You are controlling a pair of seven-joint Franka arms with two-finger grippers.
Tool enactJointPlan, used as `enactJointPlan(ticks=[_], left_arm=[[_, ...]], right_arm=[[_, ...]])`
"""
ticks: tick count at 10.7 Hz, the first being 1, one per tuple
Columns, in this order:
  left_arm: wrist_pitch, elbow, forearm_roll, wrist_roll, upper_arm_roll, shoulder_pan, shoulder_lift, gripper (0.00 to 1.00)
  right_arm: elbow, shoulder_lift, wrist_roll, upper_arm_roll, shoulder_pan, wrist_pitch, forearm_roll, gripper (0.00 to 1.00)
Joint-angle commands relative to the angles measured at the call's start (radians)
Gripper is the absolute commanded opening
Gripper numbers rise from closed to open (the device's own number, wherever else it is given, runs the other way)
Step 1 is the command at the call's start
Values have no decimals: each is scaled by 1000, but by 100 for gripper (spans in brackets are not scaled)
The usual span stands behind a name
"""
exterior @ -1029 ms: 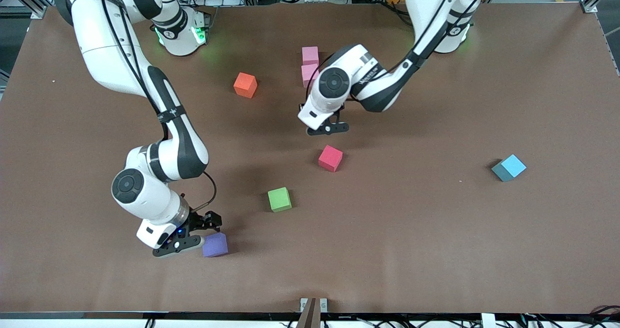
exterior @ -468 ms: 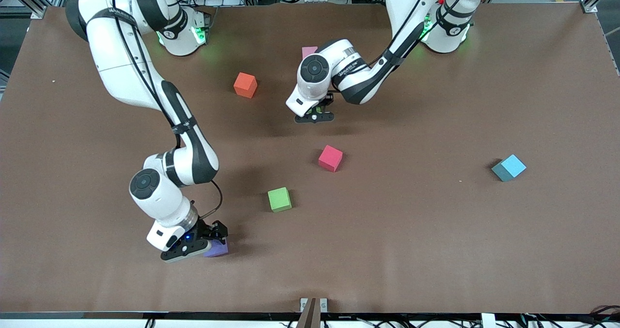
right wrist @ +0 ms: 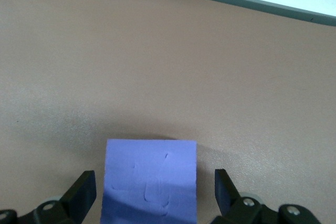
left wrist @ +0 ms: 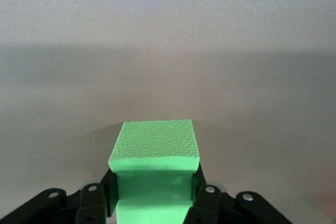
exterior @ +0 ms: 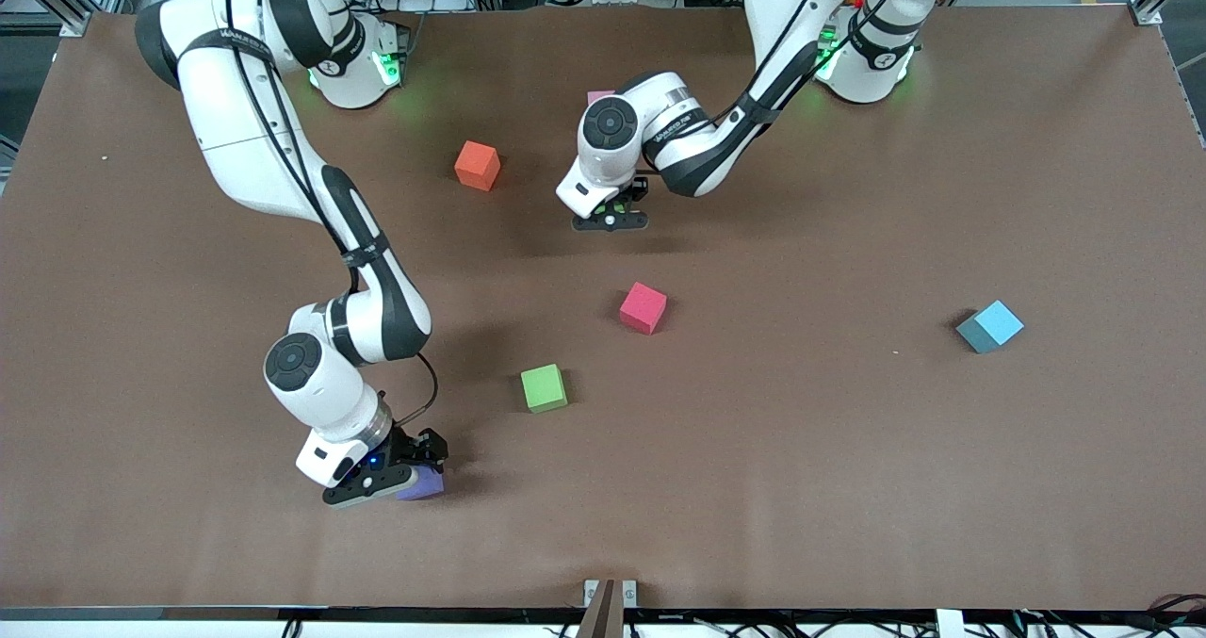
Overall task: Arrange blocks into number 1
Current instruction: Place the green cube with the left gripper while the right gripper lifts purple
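My right gripper [exterior: 400, 469] is down at the purple block [exterior: 426, 486], close to the table's front edge. In the right wrist view the purple block [right wrist: 151, 174] lies between the open fingers [right wrist: 84, 190] with a gap on each side. My left gripper [exterior: 612, 216] is shut on a green block [left wrist: 155, 140], low over the table beside the light pink blocks. Only a sliver of one pink block [exterior: 600, 97] shows past the left arm. A second green block [exterior: 544, 387] and a sky-blue block [exterior: 989, 325] lie loose on the table.
An orange block [exterior: 477, 165] lies toward the right arm's base. A crimson block [exterior: 643, 307] sits mid-table, nearer the camera than the left gripper. The brown table top [exterior: 848, 487] stretches wide toward the left arm's end.
The left gripper carried its green block away from the crimson block, toward the pink blocks. The right gripper slid over the purple block, which now sits between its fingers.
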Motion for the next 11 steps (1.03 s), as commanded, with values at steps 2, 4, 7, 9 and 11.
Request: enactJointPlan(ticks=[2, 4, 7, 9, 11], left_arm=[[17, -44, 31, -79, -23, -13, -17, 0], [17, -61, 53, -102, -33, -19, -23, 0], [17, -88, 95, -116, -41, -17, -29, 0], [17, -98, 95, -122, -53, -17, -31, 0], [17, -99, 97, -145, -60, -17, -32, 0]], right_arm=[[27, 22, 0, 5, -2, -2, -9, 100], [27, 20, -2, 5, -2, -4, -6, 100], [25, 20, -2, 6, -2, -7, -3, 100], [25, 20, -2, 8, -2, -17, -1, 100], [16, 20, -2, 8, -2, -17, -1, 100]])
